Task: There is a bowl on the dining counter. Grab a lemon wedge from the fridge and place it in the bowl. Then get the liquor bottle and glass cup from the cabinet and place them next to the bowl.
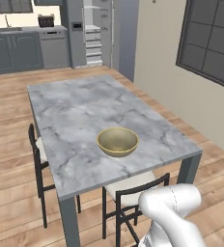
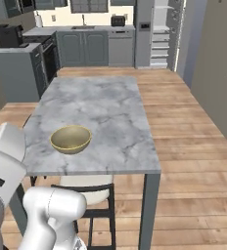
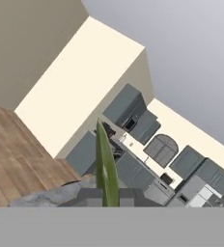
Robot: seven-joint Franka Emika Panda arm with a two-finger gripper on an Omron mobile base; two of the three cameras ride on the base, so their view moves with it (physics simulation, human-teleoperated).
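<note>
— What carries everything here?
— A grey marble-topped desk (image 1: 80,116) on dark legs, standing on a wooden plank floor (image 1: 7,159).
— And on its top?
— A single tan bowl (image 1: 117,142), upright, near the desk's near end and set in from the edges; the right base view shows it toward the near left corner.
— Anything on the floor?
— Dark-framed chairs (image 1: 128,193) with pale seats, tucked against the desk.

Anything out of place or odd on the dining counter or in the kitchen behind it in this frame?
The bowl sits upright and empty on the marble dining counter, nothing spilled. One oddity: the fridge at the far end stands open, its white shelves exposed. In the hand view a narrow green object rises between the gripper fingers; I cannot tell what it is.
</note>
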